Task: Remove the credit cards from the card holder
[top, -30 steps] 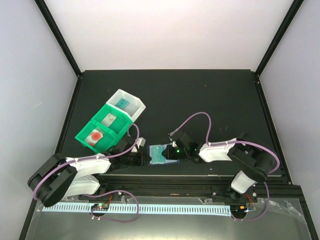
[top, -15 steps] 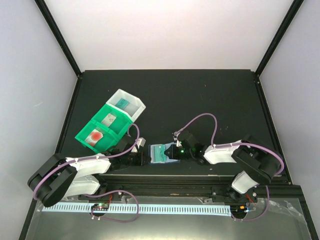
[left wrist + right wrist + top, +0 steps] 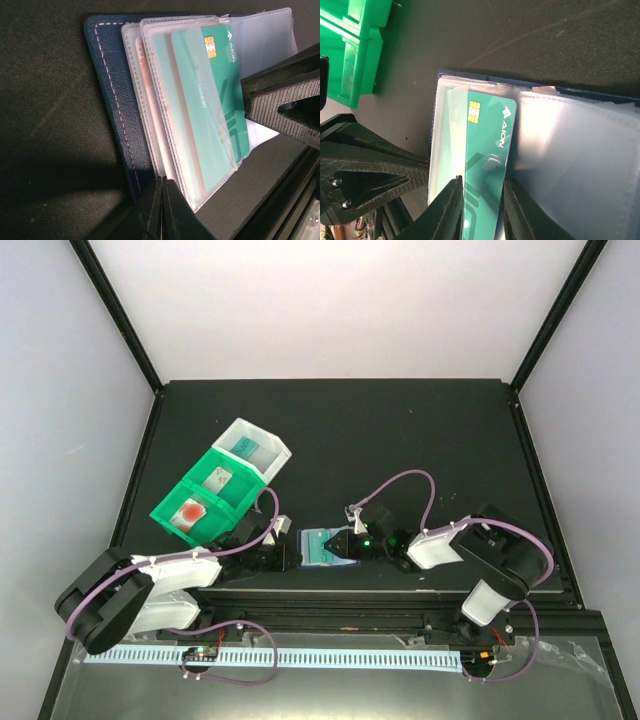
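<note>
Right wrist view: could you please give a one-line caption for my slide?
The right gripper straddles a green chip card lying partly out of the open navy card holder.

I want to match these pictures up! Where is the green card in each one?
Top external: green card is tiny, low in the middle, between the two arms.
Left wrist: green card is big, middle-right.
Right wrist: green card is in the middle, running to the bottom edge.
Shared landmark: the blue holder around it.

Navy card holder [image 3: 107, 85] lies open, teal credit card [image 3: 487, 145] partly slid out.
</note>
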Controlling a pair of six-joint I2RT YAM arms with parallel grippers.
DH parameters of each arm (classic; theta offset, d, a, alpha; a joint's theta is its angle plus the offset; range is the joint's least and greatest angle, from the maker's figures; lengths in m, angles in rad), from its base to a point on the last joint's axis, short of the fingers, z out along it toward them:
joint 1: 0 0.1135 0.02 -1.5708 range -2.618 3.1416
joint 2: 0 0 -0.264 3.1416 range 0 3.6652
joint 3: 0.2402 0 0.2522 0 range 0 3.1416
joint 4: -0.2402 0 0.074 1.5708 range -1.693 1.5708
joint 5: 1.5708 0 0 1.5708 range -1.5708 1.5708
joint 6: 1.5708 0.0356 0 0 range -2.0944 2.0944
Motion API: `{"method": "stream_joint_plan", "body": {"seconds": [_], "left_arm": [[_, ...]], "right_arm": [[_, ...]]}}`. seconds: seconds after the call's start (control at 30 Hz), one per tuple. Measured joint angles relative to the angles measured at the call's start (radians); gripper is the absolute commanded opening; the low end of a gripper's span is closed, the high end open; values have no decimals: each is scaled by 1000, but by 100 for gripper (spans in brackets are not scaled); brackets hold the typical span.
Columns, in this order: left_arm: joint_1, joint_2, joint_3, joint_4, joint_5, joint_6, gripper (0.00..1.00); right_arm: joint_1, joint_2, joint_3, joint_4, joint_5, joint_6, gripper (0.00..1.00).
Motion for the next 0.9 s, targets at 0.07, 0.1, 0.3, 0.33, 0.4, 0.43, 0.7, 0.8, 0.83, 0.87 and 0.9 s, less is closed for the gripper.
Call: {"method": "stream_joint_plan", "body": {"seconds": [0.07, 0.1, 0.3, 0.33, 0.4, 0.43, 0.7, 0.8, 0.83, 0.87, 0.9], "left_arm": [[0, 0, 2, -3, 0, 0, 3], [0, 0, 2, -4, -1, 0, 3], [0, -2, 2, -7, -6, 0, 2], [0, -2, 2, -8, -7, 0, 2], [0, -2, 2, -8, -10, 0, 2], [0, -2, 2, -8, -11, 0, 2], [-2, -2, 2, -8, -15, 2, 5], [-2, -7, 4, -12, -15, 3, 13], [-2, -13, 5, -19, -15, 3, 16], [-2, -20, 8, -27, -16, 4, 20], [-2, -27, 10, -35, -18, 5, 25]], "right_arm": [[-3, 12, 0, 18, -12, 2, 20], [-5, 16, 0, 23, -15, 5, 18], [-20, 17, -22, 35, -16, 21, 1], [-26, 14, -28, 46, -19, 26, 1], [-35, 5, -38, 56, -24, 26, 1], [-40, 2, -43, 61, -27, 26, 1], [-71, -45, -80, 59, -37, 24, 1], [-82, -90, -90, 25, -26, 13, 1], [-85, -103, -91, 14, -25, 6, 1], [-87, -120, -90, -1, -22, -5, 1], [-88, -134, -89, -16, -19, -16, 1]]}}
